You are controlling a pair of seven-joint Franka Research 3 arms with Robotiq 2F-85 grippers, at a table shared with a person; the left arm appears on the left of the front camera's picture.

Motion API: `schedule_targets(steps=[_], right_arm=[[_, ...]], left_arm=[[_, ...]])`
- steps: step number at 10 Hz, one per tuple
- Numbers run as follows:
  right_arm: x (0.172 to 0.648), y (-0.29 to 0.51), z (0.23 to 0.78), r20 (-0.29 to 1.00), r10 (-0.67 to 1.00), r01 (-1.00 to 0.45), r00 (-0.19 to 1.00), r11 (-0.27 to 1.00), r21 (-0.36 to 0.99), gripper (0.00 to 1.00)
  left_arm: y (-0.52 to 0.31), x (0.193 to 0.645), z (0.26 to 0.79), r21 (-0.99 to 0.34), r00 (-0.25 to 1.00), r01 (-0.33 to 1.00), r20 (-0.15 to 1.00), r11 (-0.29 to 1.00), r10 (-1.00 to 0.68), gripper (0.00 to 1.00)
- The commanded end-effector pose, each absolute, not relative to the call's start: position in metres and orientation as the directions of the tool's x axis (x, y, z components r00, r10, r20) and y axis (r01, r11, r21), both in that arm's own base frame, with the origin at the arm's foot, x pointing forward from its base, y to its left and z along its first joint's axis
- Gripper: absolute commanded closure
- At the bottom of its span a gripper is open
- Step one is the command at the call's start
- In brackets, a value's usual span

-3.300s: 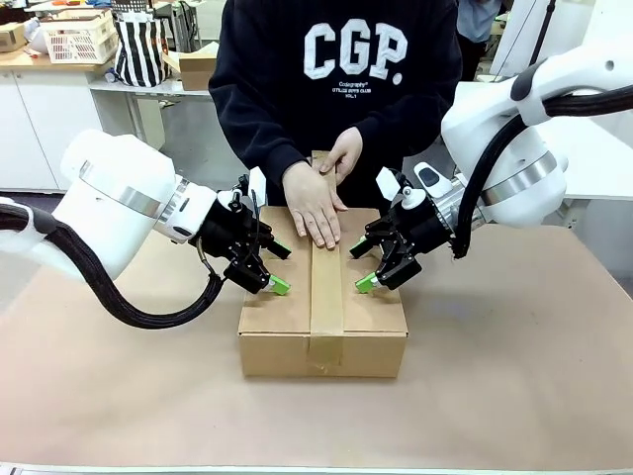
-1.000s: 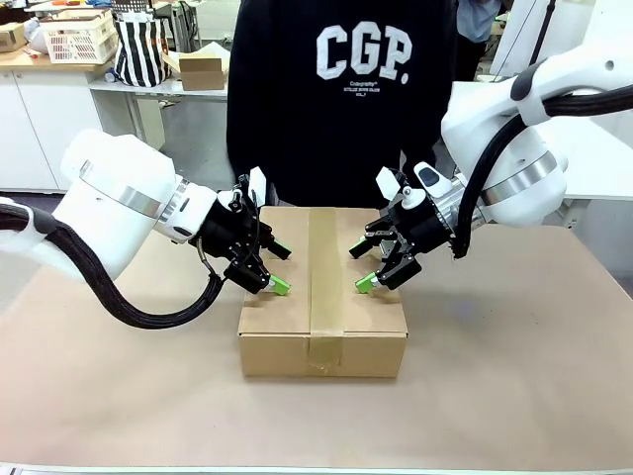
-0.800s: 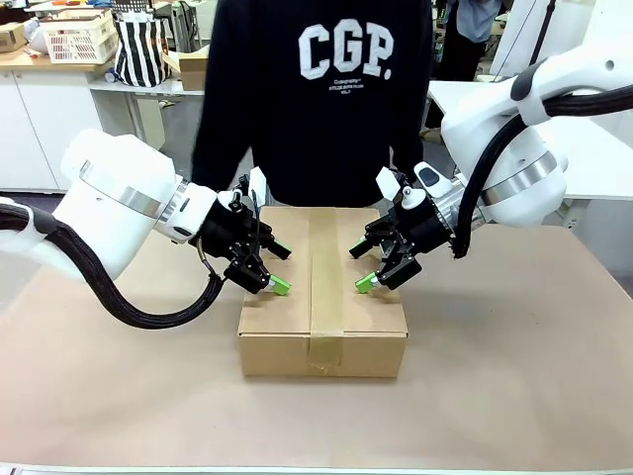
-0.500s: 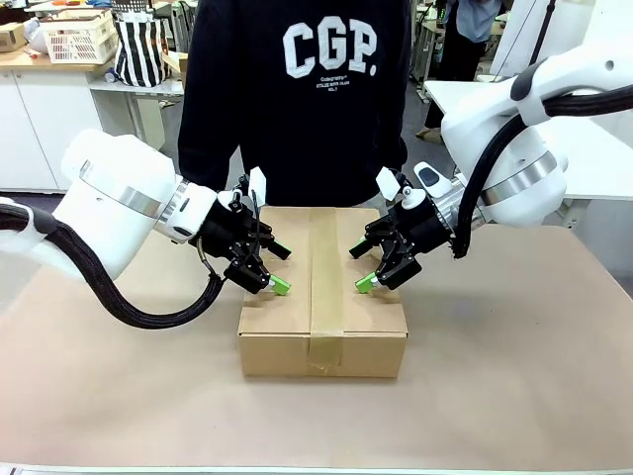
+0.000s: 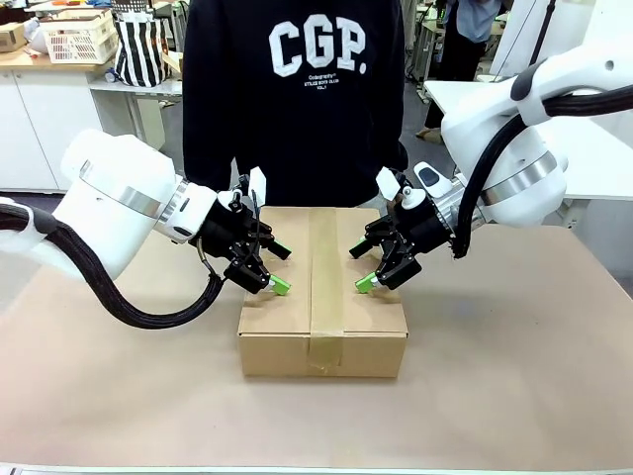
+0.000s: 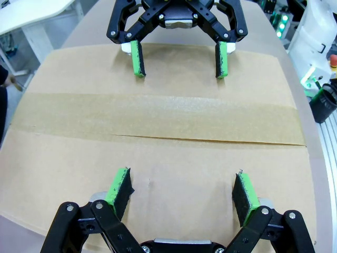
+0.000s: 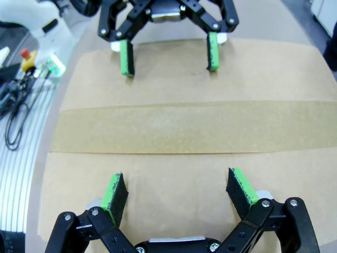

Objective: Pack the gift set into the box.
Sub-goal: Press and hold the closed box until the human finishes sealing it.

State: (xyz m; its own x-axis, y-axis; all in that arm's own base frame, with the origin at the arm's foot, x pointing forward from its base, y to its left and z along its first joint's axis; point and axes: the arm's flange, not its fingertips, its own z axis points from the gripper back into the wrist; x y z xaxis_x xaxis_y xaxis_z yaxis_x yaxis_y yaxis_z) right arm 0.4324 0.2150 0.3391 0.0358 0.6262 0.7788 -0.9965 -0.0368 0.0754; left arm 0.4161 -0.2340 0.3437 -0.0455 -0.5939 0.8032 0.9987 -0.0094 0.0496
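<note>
Now: box (image 5: 322, 297) taped shut | person (image 5: 294, 99) behind | tools (image 5: 278, 269) (image 5: 362, 267) spread above

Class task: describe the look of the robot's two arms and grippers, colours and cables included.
Both arms are glossy white with silver joint bands and black ribbed cable hoses. The left gripper and right gripper are black two-finger linkages with bright green pads.

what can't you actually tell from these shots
- Box contents: flaps shut and taped in the front view, so the inside is hidden.
- The person's hands: front view, hidden behind the arms and box.
- Whether the left pincer and right pincer pads touch the cardboard: too close to judge.
</note>
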Motion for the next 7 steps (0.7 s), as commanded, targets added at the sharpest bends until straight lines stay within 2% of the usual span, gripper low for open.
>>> schedule_targets(steps=[1, 7], right_arm=[[0.4315, 0.2147, 0.3347, 0.774, 0.632, -0.996, 0.043, -0.03, 0.079, 0.0], [0.4324, 0.215, 0.3391, 0.779, 0.626, -0.996, 0.036, -0.037, 0.075, 0.0]], left_arm=[[-0.2337, 0.4149, 0.3418, 0.049, -0.044, 0.999, 0.8, -0.008, -0.598, 0.0], [-0.234, 0.4161, 0.3437, 0.05, -0.045, 0.999, 0.803, -0.009, -0.594, 0.0]])
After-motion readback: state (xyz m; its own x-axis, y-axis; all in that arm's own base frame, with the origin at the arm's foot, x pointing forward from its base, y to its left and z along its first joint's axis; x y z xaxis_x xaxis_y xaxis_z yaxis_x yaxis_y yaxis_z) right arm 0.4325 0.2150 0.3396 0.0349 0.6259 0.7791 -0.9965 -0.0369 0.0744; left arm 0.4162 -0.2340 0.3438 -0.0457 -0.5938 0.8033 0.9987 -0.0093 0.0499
